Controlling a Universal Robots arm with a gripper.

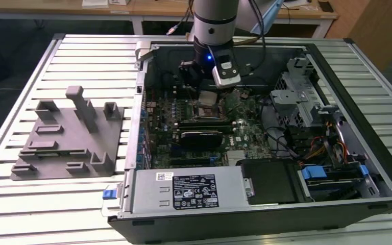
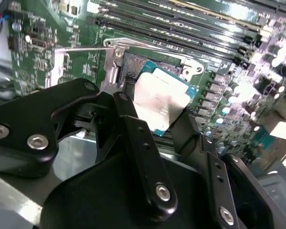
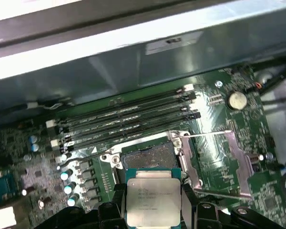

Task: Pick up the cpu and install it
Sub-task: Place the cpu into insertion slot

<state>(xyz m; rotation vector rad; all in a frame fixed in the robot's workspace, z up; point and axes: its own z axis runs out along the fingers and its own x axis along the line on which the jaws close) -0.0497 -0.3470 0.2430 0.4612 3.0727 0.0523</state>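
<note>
The cpu (image 3: 152,200), a small square chip with a pale silver top and a green rim, is clamped by its two opposite edges between my black fingers (image 3: 115,196). In the second wrist view the cpu (image 2: 159,101) hangs tilted just above the open socket (image 2: 133,64). My gripper (image 2: 157,109) is shut on it. The exterior view shows the gripper (image 1: 207,96) low inside the open computer case, over the socket (image 1: 208,109) on the motherboard. The socket's dark bed (image 3: 148,155) lies bare just beyond the chip, with its metal load plate (image 3: 238,160) swung open beside it.
A grey plastic fixture (image 1: 67,138) with upright blocks stands on the slatted table at the exterior view's left. Inside the case are memory slots (image 3: 128,119), a black glossy module (image 1: 199,138), a power supply (image 1: 182,191), a drive cage (image 1: 305,102) and cable bundles (image 1: 318,148).
</note>
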